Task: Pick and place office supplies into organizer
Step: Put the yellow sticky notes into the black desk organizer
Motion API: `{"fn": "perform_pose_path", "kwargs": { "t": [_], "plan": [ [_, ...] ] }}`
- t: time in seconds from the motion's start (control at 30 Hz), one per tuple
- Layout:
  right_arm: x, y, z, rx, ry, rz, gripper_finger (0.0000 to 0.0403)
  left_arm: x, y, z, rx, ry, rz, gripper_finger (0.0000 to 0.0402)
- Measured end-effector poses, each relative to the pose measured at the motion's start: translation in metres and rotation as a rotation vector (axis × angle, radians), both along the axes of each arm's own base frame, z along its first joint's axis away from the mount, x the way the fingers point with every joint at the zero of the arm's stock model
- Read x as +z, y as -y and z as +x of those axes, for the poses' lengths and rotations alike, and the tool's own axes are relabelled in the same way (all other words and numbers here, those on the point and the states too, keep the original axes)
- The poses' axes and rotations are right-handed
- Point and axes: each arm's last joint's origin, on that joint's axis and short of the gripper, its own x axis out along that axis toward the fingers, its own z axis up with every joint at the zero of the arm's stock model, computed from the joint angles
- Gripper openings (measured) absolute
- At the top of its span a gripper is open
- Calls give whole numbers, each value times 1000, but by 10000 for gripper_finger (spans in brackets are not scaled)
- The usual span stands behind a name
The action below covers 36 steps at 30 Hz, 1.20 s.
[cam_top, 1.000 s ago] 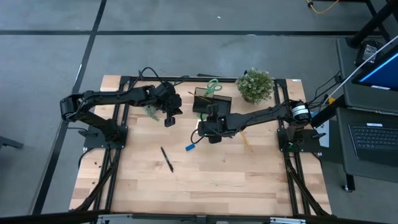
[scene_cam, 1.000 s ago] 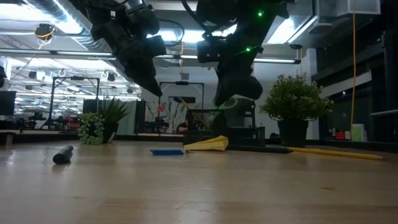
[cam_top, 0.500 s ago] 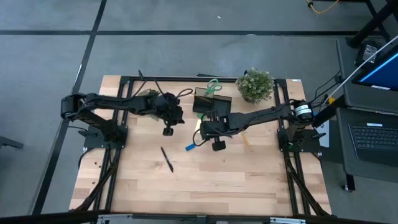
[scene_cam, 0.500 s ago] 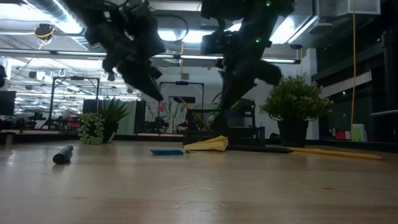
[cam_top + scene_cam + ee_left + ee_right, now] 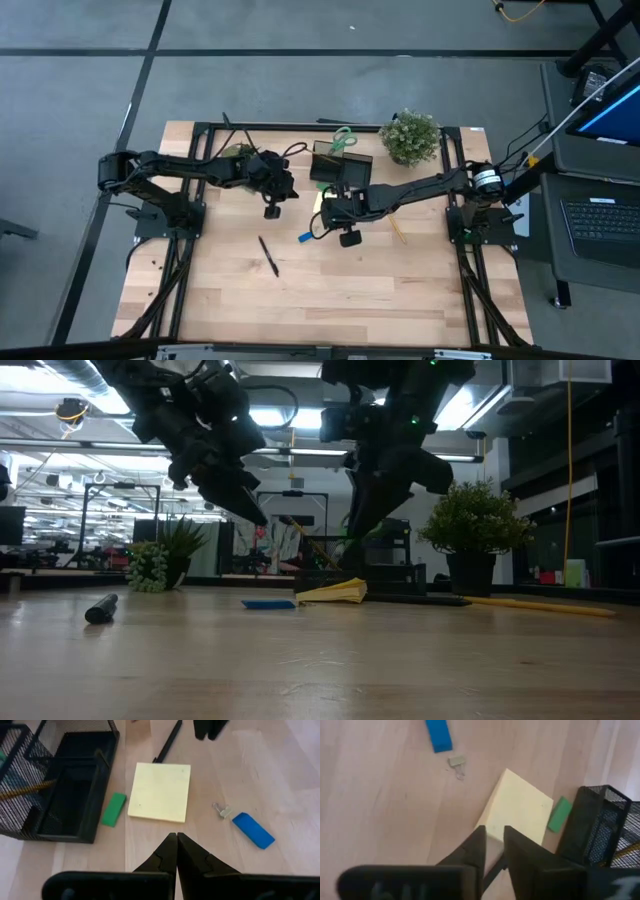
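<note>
A pencil (image 5: 22,791) sits in the organizer (image 5: 75,780); sticky-note pad (image 5: 160,792), erasers, pen remain at its six o'clock. Left tool (image 5: 176,851) together, right tool (image 5: 492,845) slightly apart, both empty.

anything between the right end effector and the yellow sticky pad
Nothing visible. The right end effector hangs just above the edge of the sticky pad, fingers slightly parted, with other supplies around it.

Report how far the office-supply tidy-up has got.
Done: scissors and a pencil stand in the organizer. In hand: nothing; the right gripper, slightly open, hovers over the sticky-note pad; the left gripper is shut and empty. Left: pad, green eraser, blue eraser, binder clip, pen and pencil on the table.
</note>
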Motion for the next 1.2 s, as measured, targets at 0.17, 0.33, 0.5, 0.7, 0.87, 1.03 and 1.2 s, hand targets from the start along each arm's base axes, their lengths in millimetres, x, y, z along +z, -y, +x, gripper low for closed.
{"fn": "perform_pose_path", "kwargs": {
  "t": [0.17,0.33,0.5,0.7,0.87,1.03,1.2],
  "plan": [
    [1,-11,1,4,32,18,131,1,0,1,-5,9,8,2],
    [-4,-19,5,22,49,21,179,2,0,1,-5,21,12,2],
    [-25,-19,8,18,-25,2,198,2,0,1,-1,22,7,2],
    [-34,-16,13,-23,-7,-92,199,2,0,1,0,21,6,2],
    [-39,-14,14,-29,-26,-98,200,2,0,1,0,22,5,2],
    [-51,-10,16,-39,-51,-102,200,2,0,1,2,22,3,2],
    [-58,-3,17,-80,-72,-191,200,2,0,1,5,21,-2,2]
  ]
}}
